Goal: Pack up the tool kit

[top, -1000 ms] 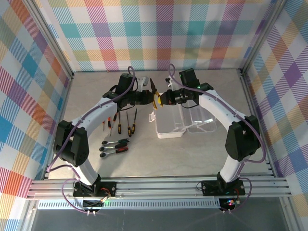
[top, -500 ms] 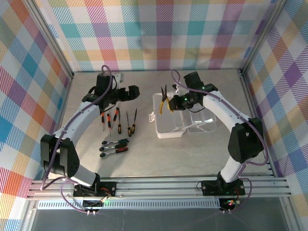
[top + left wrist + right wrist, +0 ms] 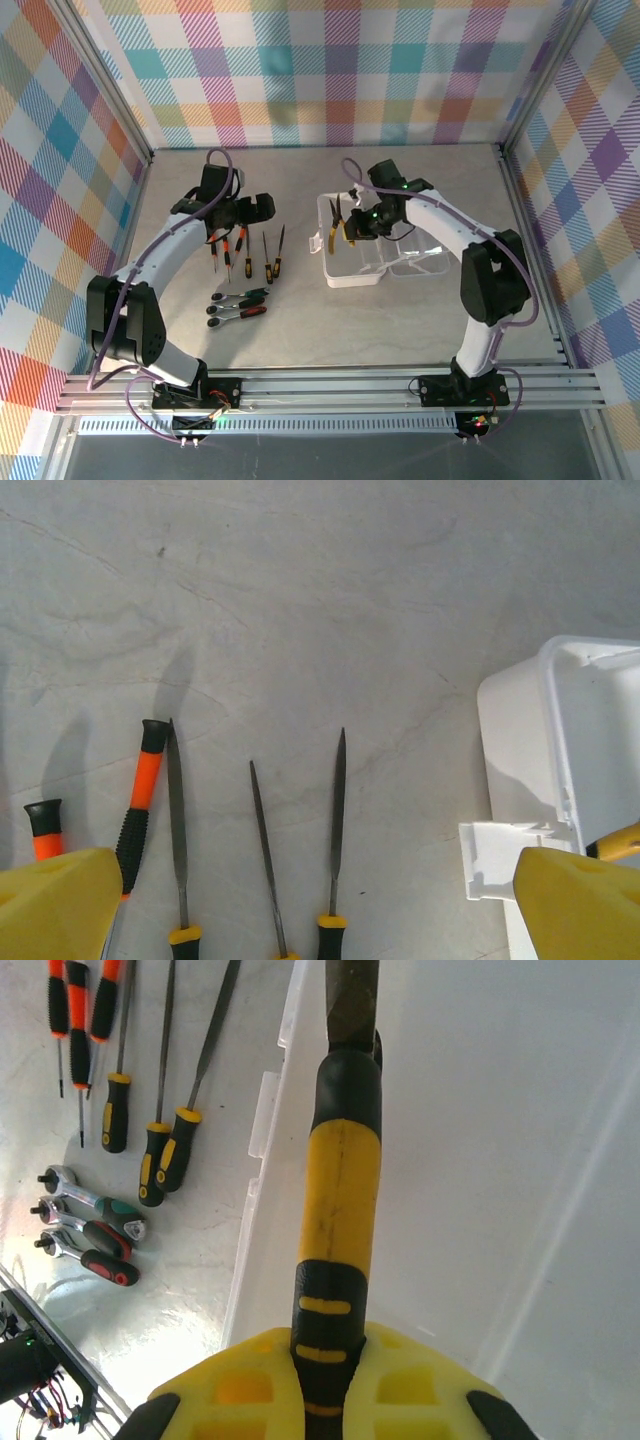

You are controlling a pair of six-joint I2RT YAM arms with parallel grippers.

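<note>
While left fingers [image 3: 55, 900] stand apart, right fingers [image 3: 400, 1390] clamp ribbed yellow-black pliers [image 3: 340, 1190] over clear case [image 3: 350, 281].

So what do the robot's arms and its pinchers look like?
The left arm and right arm are smooth white tubes joined by chunky black joints, and each trails a thin purple cable. The left gripper and right gripper have black bodies and end in two fat yellow fingers.
</note>
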